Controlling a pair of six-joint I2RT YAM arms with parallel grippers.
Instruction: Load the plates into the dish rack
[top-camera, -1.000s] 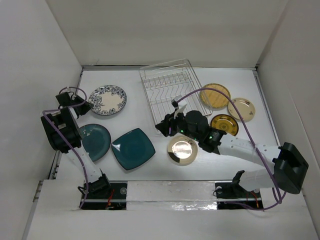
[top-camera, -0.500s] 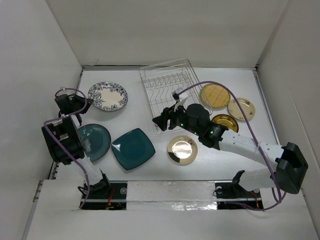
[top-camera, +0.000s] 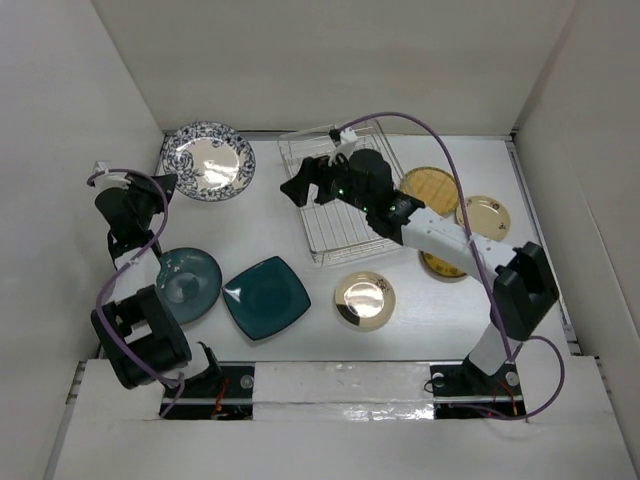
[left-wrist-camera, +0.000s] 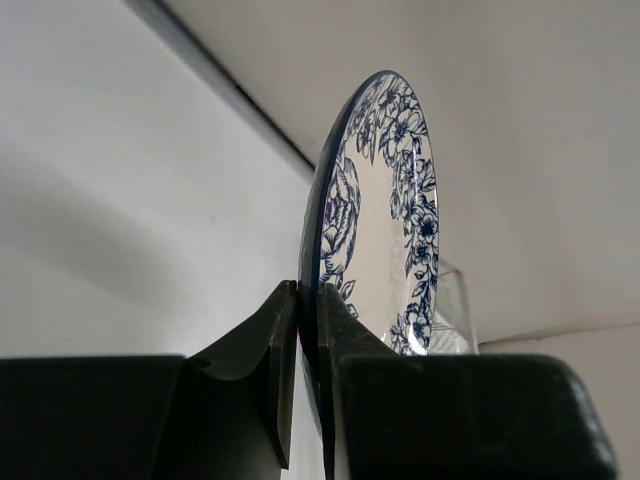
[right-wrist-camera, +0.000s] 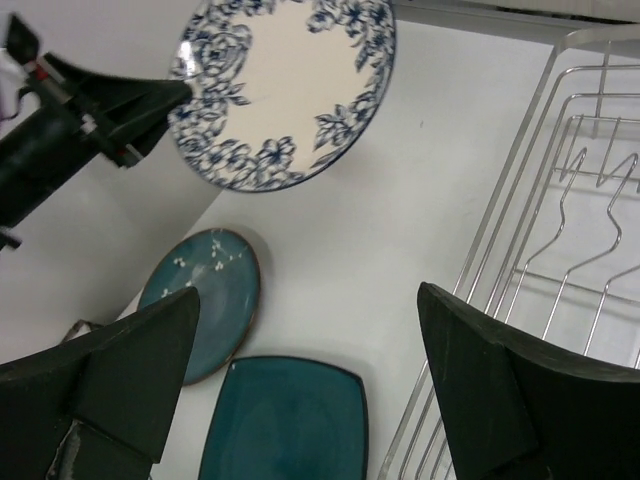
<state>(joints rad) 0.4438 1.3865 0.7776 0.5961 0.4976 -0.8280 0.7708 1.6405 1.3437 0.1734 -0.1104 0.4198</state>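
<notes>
floral plate (top-camera: 208, 162) now lifted, left jaws gripping its rim; right jaws open at rack (top-camera: 340, 225) edge; six other plates (top-camera: 266, 296) on counter (top-camera: 270, 225).

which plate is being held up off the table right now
The blue floral plate: the left gripper clamps its rim, holding it in the air; the other plates lie flat on the table.

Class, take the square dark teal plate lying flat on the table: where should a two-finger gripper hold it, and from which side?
Probably its upturned rim on the right-hand edge. The square dark teal plate lies flat, so only the rim gives a pinch. Come from the right; the round teal plate crowds its left.
</notes>
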